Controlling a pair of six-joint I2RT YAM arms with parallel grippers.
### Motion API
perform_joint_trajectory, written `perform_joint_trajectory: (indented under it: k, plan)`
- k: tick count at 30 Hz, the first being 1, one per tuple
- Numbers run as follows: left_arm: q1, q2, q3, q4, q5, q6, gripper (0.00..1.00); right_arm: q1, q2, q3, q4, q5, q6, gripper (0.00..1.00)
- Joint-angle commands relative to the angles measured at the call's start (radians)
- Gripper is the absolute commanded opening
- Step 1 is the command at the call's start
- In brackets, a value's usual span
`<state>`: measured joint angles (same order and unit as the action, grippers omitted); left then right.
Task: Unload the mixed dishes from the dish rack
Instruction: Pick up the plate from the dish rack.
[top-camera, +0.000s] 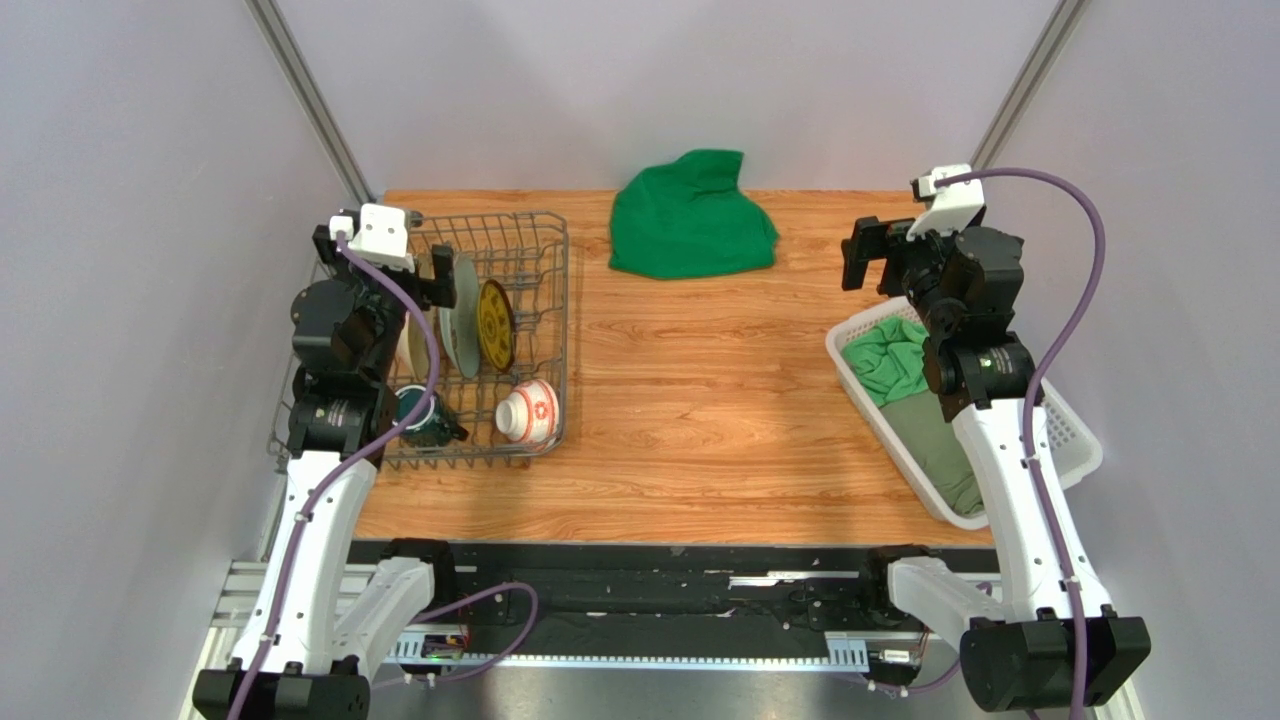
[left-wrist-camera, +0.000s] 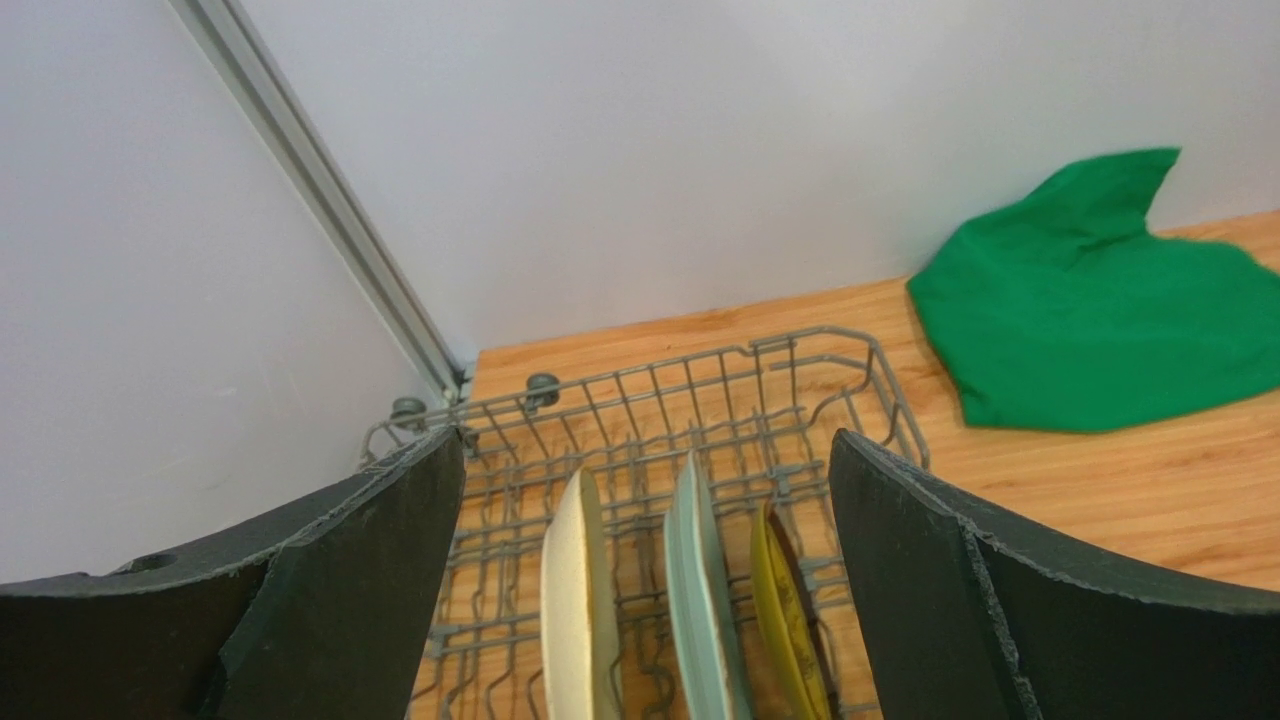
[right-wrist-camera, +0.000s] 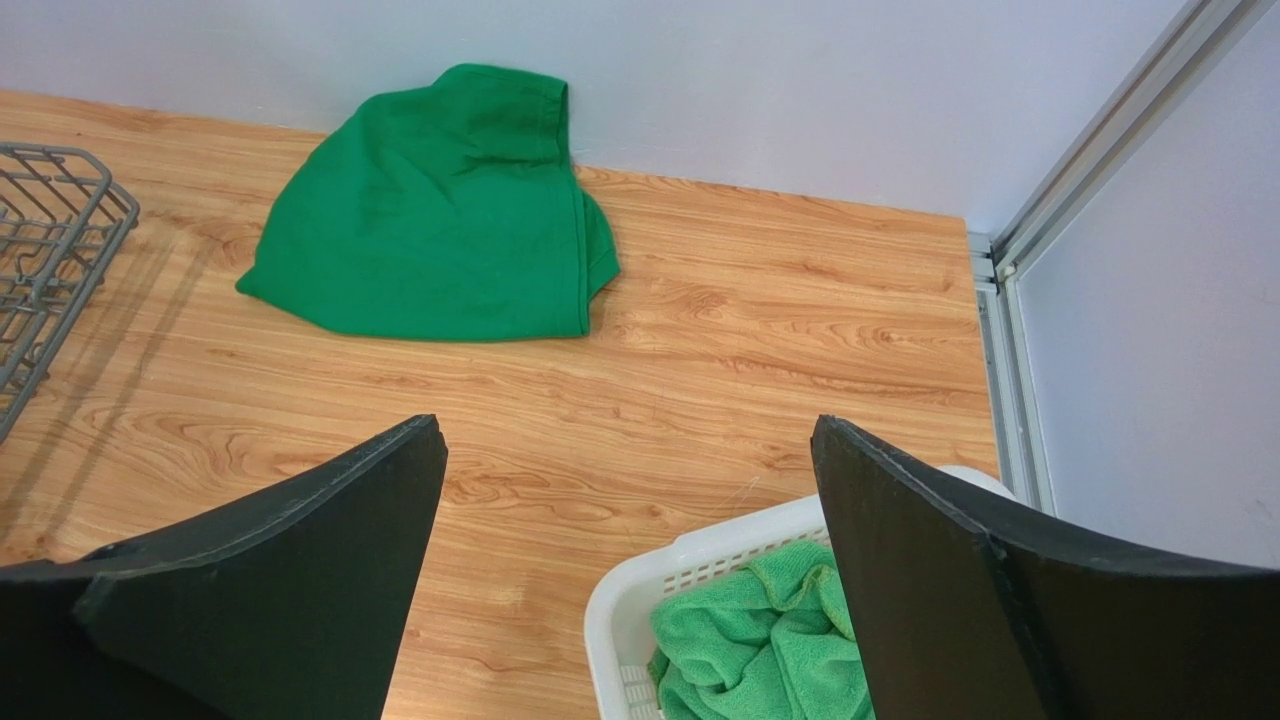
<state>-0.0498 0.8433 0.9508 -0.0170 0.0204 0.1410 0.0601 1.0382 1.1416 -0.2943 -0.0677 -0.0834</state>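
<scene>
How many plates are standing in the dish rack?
3, upright side by side in the dish rack: cream plate nearest the side wall, pale green plate in the middle, yellow-and-dark patterned plate toward the table centre. The left arm may hide another.

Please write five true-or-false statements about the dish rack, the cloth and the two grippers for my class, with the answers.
1. The cream floral plate, pale green plate and small yellow plate stand on edge in the dish rack. True.
2. The left gripper is shut on a plate. False: it is open above the plates, holding nothing.
3. The red-and-white bowl sits at the rack's near end. True.
4. The green cloth lies in the rack. False: it lies on the table, apart from the rack.
5. The right gripper hangs over the rack. False: it is open above the white basket.
</scene>
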Motion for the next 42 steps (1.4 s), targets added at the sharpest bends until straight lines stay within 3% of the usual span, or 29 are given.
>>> perform_joint_trajectory:
  k: [1,9,20,36,42]
  plan:
    - [0.007,-0.018,0.029,-0.05,-0.062,0.081,0.99,0.0,-0.01,0.003,0.046,-0.014,-0.015,1.0]
    - [0.007,-0.01,-0.027,-0.072,-0.235,0.213,0.96,0.0,0.009,0.015,0.023,-0.041,-0.026,0.99]
    - [0.008,0.092,-0.024,-0.176,-0.227,0.223,0.91,0.0,0.054,0.035,-0.011,-0.09,-0.041,1.0]
    - [0.044,0.267,-0.021,-0.156,-0.26,0.144,0.86,0.001,0.072,0.044,-0.031,-0.135,-0.05,0.99]
    - [0.105,0.31,-0.035,-0.143,-0.238,0.14,0.8,0.0,0.075,0.044,-0.035,-0.142,-0.05,0.99]
